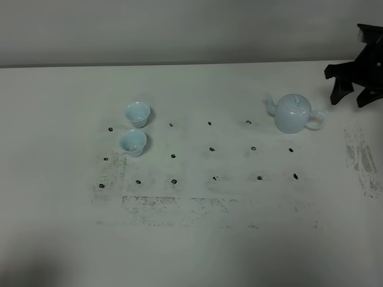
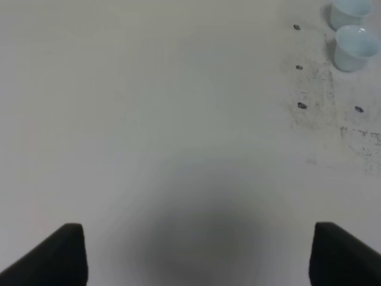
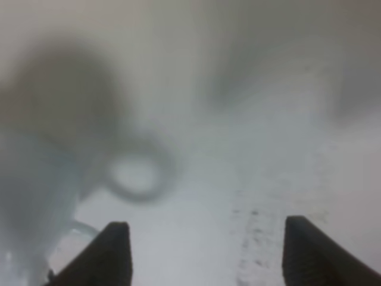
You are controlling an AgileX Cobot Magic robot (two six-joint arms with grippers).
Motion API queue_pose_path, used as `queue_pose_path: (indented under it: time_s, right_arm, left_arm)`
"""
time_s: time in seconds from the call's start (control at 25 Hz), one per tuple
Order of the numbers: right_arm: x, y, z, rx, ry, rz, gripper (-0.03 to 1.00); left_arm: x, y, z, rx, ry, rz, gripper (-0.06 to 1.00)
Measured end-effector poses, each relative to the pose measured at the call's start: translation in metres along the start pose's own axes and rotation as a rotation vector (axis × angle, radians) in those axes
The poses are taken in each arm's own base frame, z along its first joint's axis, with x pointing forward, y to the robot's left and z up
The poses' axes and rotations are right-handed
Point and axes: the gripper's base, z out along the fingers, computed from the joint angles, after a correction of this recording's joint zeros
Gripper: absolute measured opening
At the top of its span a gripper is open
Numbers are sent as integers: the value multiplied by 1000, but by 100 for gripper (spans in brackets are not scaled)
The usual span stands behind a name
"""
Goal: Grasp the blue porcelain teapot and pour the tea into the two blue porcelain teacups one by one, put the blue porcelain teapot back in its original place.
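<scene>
The pale blue teapot (image 1: pixel 293 113) stands upright at the right of the white table, lid on, spout pointing left, loop handle to the right. It shows blurred and close in the right wrist view (image 3: pixel 30 196). My right gripper (image 1: pixel 350 95) (image 3: pixel 208 256) is open and empty, just right of and behind the teapot's handle, not touching it. The two small blue teacups stand side by side at the left, one farther (image 1: pixel 137 113) (image 2: pixel 351 9), one nearer (image 1: pixel 133 142) (image 2: pixel 355 47). My left gripper (image 2: pixel 199 256) is open and empty over bare table, well away from the cups, and out of the high view.
The white table (image 1: pixel 197 239) carries a grid of small black marks (image 1: pixel 211 149) between cups and teapot, and scuffed dark smudges (image 1: pixel 362 161) at the right. A grey wall runs behind the table's far edge.
</scene>
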Motion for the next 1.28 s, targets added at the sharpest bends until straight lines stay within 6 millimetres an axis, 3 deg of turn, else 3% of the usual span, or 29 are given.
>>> queue_pose_path:
  time_s: [0.4,0.52,0.64,0.96,1.28]
  right_arm:
    - [41,11,-69,22,-33,-8,53]
    - [44,12,-77,23,-44,-23,53]
    - [42,11,-63,5,-14,-23,53]
    - [31,-4,13,-20,31,-7,53]
    - [25,-4,23,-30,-18,-1,53]
  left_arm:
    - [0,0,0,0,0,0,72]
    - [0,0,0,0,0,0,72]
    - [0,0,0,0,0,0,72]
    - [0,0,0,0,0,-1,72]
    - [0,0,0,0,0,-1,72]
